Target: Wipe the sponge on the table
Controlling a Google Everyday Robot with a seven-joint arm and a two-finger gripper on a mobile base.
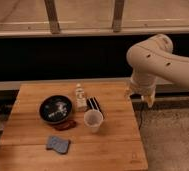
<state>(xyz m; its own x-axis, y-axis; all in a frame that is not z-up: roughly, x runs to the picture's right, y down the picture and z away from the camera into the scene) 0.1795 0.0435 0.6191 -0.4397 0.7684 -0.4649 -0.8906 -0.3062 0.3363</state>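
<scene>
While the arm (158,60) hangs past the table (118,150) edge, I read the gripper (149,100) as released, jaws wide and nothing in them. The table sits down and to view-left of it. The dark bowl (55,109) is far across to view-left, and the paper cup (93,120) is nearer, between the gripper and the rest. The sponge (58,144) lies flat on the table near its front edge, well apart from the gripper, low and view-left, beyond the cup.

My judgement on the step: this fits either the arm parked ahead of a reach, or the sponge set back down after a wipe. I can't tell which. Any path to the sponge must clear the cup and bowl.
</scene>
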